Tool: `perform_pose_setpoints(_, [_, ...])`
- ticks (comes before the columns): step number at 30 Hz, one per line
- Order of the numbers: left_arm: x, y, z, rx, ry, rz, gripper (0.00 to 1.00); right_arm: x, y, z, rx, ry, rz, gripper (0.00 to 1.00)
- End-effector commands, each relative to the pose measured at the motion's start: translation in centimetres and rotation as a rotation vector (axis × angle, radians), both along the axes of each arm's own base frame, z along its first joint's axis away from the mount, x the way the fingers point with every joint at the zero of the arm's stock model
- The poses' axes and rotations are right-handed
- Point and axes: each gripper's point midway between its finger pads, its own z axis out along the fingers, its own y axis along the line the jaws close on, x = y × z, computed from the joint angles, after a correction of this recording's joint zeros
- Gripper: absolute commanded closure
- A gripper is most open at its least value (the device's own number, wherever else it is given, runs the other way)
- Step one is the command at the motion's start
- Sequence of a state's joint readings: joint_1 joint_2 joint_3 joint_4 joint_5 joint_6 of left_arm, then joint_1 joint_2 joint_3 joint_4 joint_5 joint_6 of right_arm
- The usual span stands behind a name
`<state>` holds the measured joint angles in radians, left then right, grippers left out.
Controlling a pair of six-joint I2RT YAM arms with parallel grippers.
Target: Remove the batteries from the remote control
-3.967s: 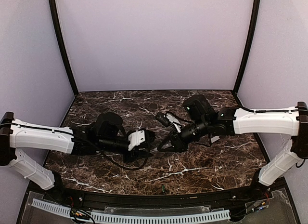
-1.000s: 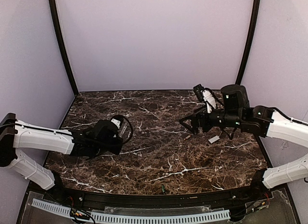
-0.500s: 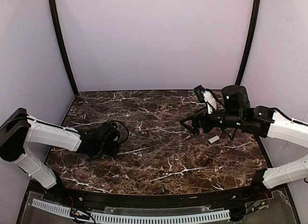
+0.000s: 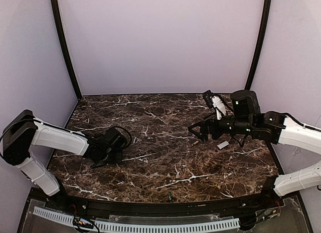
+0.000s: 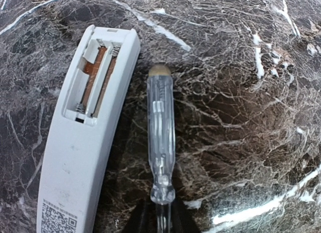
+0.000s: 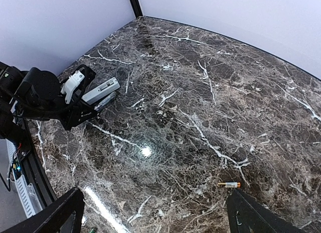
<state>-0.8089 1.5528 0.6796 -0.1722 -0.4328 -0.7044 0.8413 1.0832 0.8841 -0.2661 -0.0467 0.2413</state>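
**Left claw** (image 5: 159, 219), bottom centre of the left wrist view. Only the 2 dark fingertips (image 5: 136, 219) show, set close on either side of the thin shaft of a clear-handled tool (image 5: 160, 138). Whether they press on the shaft cannot be told. The tool lies flat on the bench (image 5: 241, 92) and runs up the frame from the claw, with its tan cap at the upper end.

Just left of the tool, nearly parallel and separated by a narrow strip of marble, lies the remote control (image 5: 83, 153). It is white and back face up, reaching from the bottom edge to the upper left of the frame. Its battery compartment (image 5: 95, 77), at the upper end, is uncovered. Coil springs show at the top of the compartment, and an orange-brown strip lies in 1 slot; whether that strip is a battery cannot be told. A printed code label (image 5: 55, 218) sits at the lower end.

**Right claw** (image 4: 197, 131), right of centre in the top view. Its 2 fingers (image 6: 52, 218) stand wide apart at the bottom corners of the right wrist view, nothing between them, raised above the bench. At the lower right of that view 1 battery (image 6: 228, 184), gold with a dark end, lies on the marble.

In the top view a small white cover piece (image 4: 223, 144) lies flat near the right arm's wrist. It is well apart from the remote control, which lies at the left of the bench beside the left arm.
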Motion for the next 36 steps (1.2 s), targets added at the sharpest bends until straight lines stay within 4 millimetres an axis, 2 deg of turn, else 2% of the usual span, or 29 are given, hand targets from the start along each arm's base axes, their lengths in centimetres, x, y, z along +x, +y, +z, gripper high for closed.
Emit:
perform_pose_setpoints(1, [0.0, 1.3, 0.4, 0.034, 0.006, 0.074, 0.75, 0.1, -0.7, 0.2, 0.008, -0.009, -0.03, 0.01])
perform_pose_setpoints(4, [0.2, 1.7, 1.0, 0.047, -0.016, 0.083, 0.64, 0.1, -0.8, 0.1, 0.009, -0.008, -0.032, 0.01])
perform_pose_setpoints(7, [0.3, 1.9, 1.6, 0.054, -0.033, 0.082, 0.58, 0.0, -0.8, 0.2, 0.014, -0.006, -0.031, 0.02])
perform_pose_setpoints(13, [0.4, 1.6, 3.4, 0.016, -0.063, 0.064, 0.55, 0.2, -1.2, 0.5, 0.017, -0.019, -0.051, 0.01])
perform_pose_setpoints(19, [0.6, 1.4, 6.5, -0.017, -0.132, 0.017, 0.51, 1.5, -3.1, 1.1, 0.0, -0.079, -0.168, 0.01])
perform_pose_setpoints(22, [0.9, 1.9, 9.0, -0.01, -0.197, -0.002, 0.48, 2.4, -4.6, 1.4, -0.017, -0.117, -0.257, 0.02])
perform_pose_setpoints(27, [1.7, 4.3, 13.0, 0.111, -0.342, -0.006, 0.33, 4.0, -7.6, 1.4, -0.068, -0.192, -0.428, 0.02])
perform_pose_setpoints(32, [2.7, 7.0, 16.1, 0.252, -0.467, 0.04, 0.1, 5.0, -8.9, 1.3, -0.108, -0.278, -0.502, 0.01])
perform_pose_setpoints(34, [3.4, 8.0, 17.5, 0.289, -0.534, 0.07, 0.06, 5.3, -9.4, 1.5, -0.111, -0.311, -0.524, 0.01])
perform_pose_setpoints(36, [3.8, 9.5, 17.9, 0.321, -0.568, 0.103, 0.04, 5.6, -9.8, 1.7, -0.108, -0.348, -0.541, 0.02])
